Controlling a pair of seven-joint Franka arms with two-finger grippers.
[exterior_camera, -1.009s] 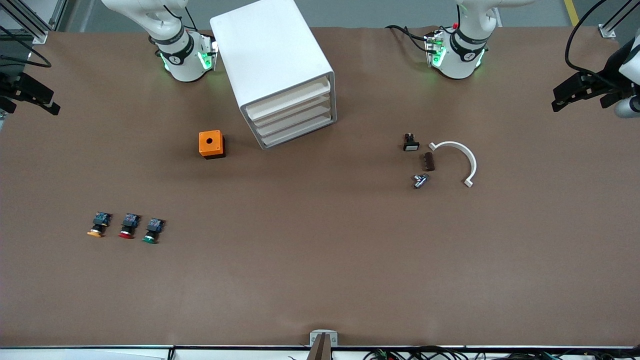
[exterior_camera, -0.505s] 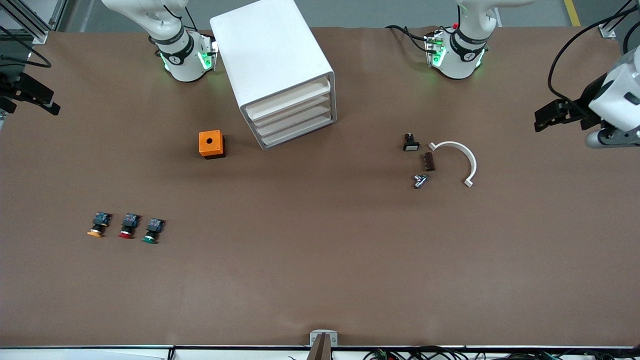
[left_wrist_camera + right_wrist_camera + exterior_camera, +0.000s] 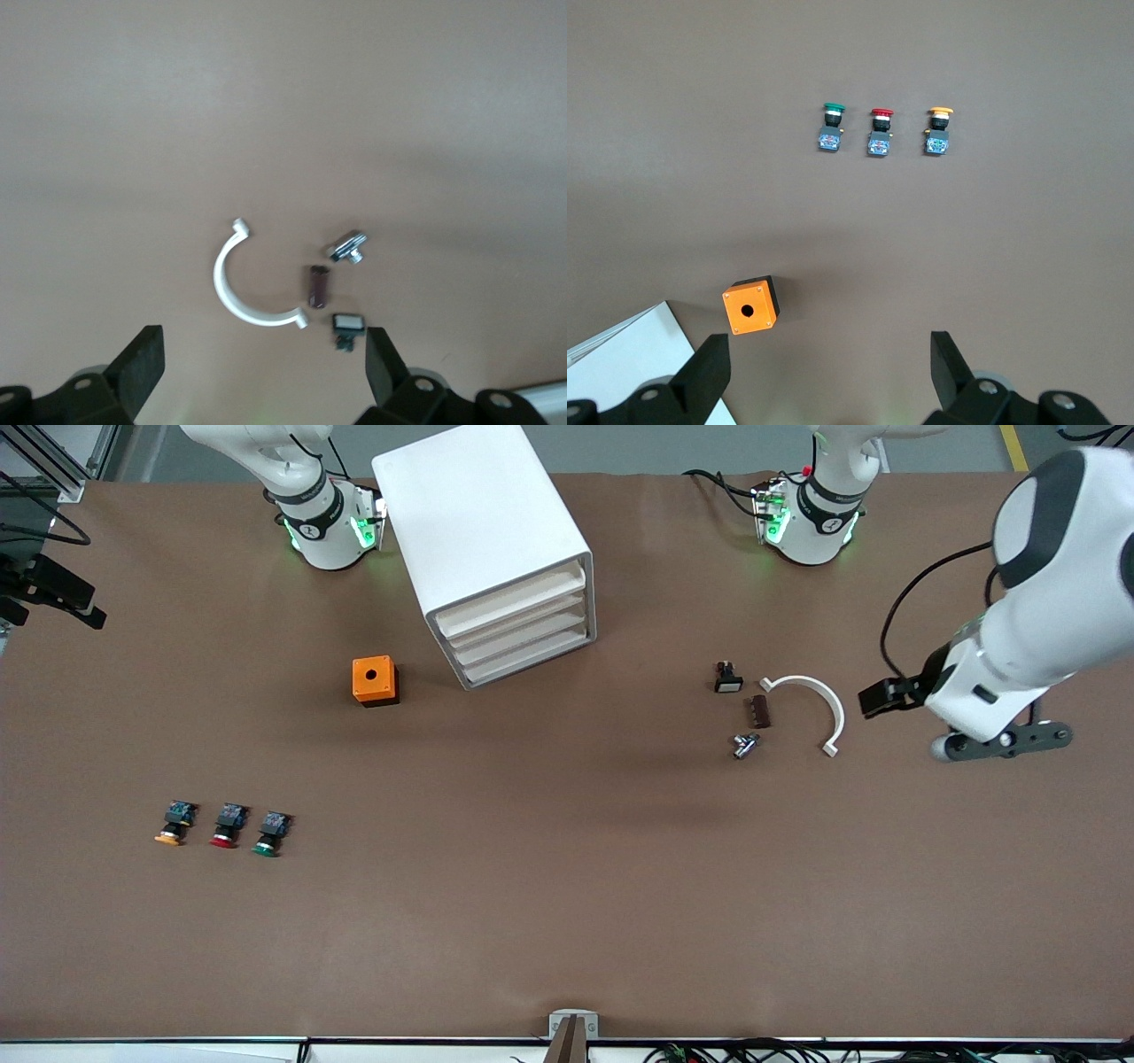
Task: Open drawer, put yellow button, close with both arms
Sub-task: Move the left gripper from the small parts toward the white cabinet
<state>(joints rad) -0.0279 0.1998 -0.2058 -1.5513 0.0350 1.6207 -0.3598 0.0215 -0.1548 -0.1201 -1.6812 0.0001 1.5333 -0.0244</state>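
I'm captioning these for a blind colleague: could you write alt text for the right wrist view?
The open right tool hangs high over a brown table. Below it stand three push-buttons in a row: green button, red button, yellow button. An orange box sits beside a white cabinet.

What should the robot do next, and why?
Probably bring the left claw on down toward the white arc and the small parts beside it. All three drawers look shut, and that claw hangs open over the white arc, well short of them. The yellow button lies untouched in its row, and the right claw, open, waits high.
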